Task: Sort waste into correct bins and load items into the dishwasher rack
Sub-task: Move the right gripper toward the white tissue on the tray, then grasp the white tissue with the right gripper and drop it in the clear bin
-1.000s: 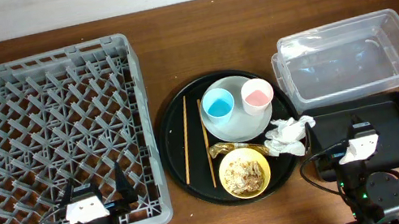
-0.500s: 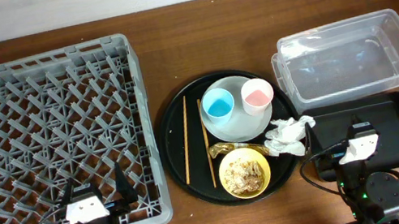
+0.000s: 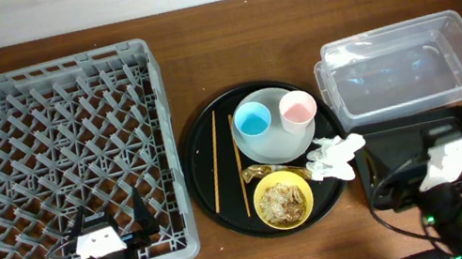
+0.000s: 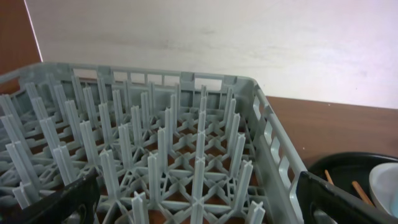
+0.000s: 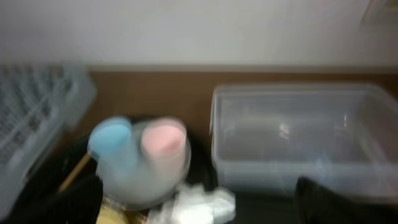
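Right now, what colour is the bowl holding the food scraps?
Yellow; the bowl shows best overhead.

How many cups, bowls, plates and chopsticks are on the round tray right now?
Cups: 2 (blue cup, pink cup)
Bowl: 1
Plate: 1
Chopsticks: 2
Total: 6

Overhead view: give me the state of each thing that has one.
dishwasher rack: empty
clear tub: empty
blue cup: upright on the plate
pink cup: upright on the plate
yellow bowl: holds food scraps
tissue: crumpled
chopsticks: lying flat on the round tray
left gripper: open
right gripper: open
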Available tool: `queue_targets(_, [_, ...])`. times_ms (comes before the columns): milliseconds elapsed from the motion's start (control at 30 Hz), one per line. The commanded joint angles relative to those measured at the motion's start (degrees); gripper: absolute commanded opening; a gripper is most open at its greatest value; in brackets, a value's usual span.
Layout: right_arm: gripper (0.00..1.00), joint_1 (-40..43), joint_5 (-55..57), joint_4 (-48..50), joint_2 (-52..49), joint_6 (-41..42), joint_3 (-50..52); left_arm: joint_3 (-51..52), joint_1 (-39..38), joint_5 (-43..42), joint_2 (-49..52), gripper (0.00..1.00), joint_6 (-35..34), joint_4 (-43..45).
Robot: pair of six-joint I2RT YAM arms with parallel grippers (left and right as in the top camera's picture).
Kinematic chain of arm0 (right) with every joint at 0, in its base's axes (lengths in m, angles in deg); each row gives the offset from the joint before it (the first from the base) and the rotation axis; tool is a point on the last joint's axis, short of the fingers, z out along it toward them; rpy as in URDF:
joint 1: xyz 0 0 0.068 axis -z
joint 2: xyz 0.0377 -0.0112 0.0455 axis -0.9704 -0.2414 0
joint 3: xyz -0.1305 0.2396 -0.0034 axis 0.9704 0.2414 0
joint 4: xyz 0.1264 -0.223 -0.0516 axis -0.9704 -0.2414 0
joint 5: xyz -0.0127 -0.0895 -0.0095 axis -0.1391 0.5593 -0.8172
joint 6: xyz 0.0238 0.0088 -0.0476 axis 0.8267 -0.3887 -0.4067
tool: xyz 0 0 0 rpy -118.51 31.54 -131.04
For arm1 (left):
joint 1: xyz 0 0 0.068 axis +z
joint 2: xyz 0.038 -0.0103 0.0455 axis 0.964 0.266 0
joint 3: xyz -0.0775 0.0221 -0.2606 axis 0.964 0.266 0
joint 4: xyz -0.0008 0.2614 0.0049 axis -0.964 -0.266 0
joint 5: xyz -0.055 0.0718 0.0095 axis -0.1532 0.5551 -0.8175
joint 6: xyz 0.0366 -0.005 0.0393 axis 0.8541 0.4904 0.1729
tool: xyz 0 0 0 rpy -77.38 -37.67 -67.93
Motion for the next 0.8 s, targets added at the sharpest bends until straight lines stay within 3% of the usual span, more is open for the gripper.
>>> queue_targets(0, [0.99,0.4,-1.7,-15.0,-17.9,0.1,-18.0,0.1,-0.2,0.8,-0.5,0.99,1.1,-0.2])
queue_targets(133, [0.99,0.4,-1.8,-33.4,-36.7,0.2,-36.7,0.1,-0.2,0.8,-0.5,0.99,1.1,-0.2])
queue_targets(233, [0.99,0.4,-8.9,-43.0,-49.5,-0.9,-49.3,0.1,-0.2,0.8,-0.5,0.99,1.1,-0.2])
queue_targets(267, [0.94,0.4,-11.3,-45.2,-52.3,-1.6,-51.4,0.1,-0.2,0.8,-0.5,0.99,1.1,-0.2])
queue_targets(300, [0.78,0.3,-13.8,-47.3,-55.1,-1.6,-53.2,0.1,-0.2,0.8,-0.5,0.99,1.1,-0.2])
queue_targets(400, [0.74,-1.3,-13.8,-49.0,-59.6,-0.4,-52.8,0.1,-0.2,0.8,-0.5,0.99,1.1,-0.2])
queue_targets(567, [0.71,-9.0,-0.1,-46.3,-60.9,9.6,-44.3,0.1,-0.2,0.8,-0.5,0.99,1.1,-0.2])
queue_targets(767, [0.82,-16.9,5.8,-33.7,-61.4,18.0,-30.5,0.1,-0.2,0.8,-0.5,0.99,1.1,-0.2])
